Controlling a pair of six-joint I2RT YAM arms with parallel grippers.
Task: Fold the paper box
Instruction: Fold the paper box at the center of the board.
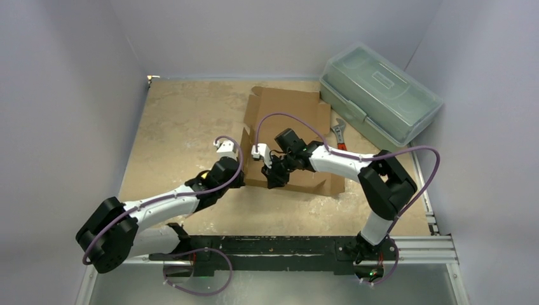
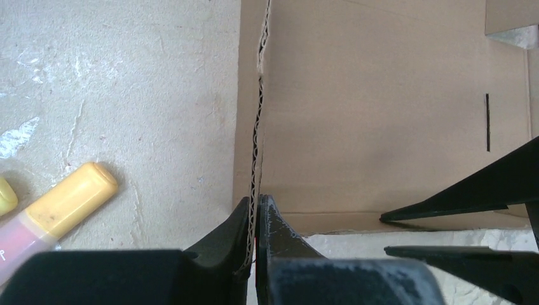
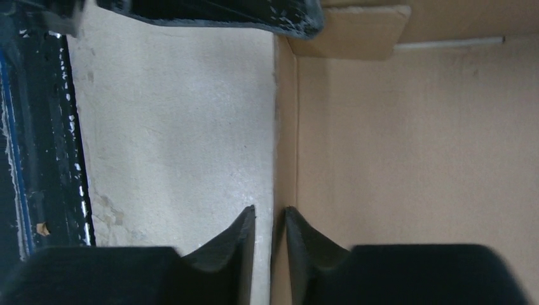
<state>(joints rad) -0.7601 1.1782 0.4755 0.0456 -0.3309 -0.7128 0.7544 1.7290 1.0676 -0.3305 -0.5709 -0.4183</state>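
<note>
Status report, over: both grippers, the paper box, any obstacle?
Left gripper shut on raised side flap of paper box. Right gripper slightly open, astride another wall. Yellow-capped marker lies beside box, not touching.

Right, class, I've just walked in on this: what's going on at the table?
Two robot arms are folding a cardboard box. The left end effector is shut on the edge of a raised side wall. The right end effector straddles a wall edge as well, its jaws slightly apart. The box is open and only partly formed. A toolbox and a wrench lie to the right, untouched.
</note>
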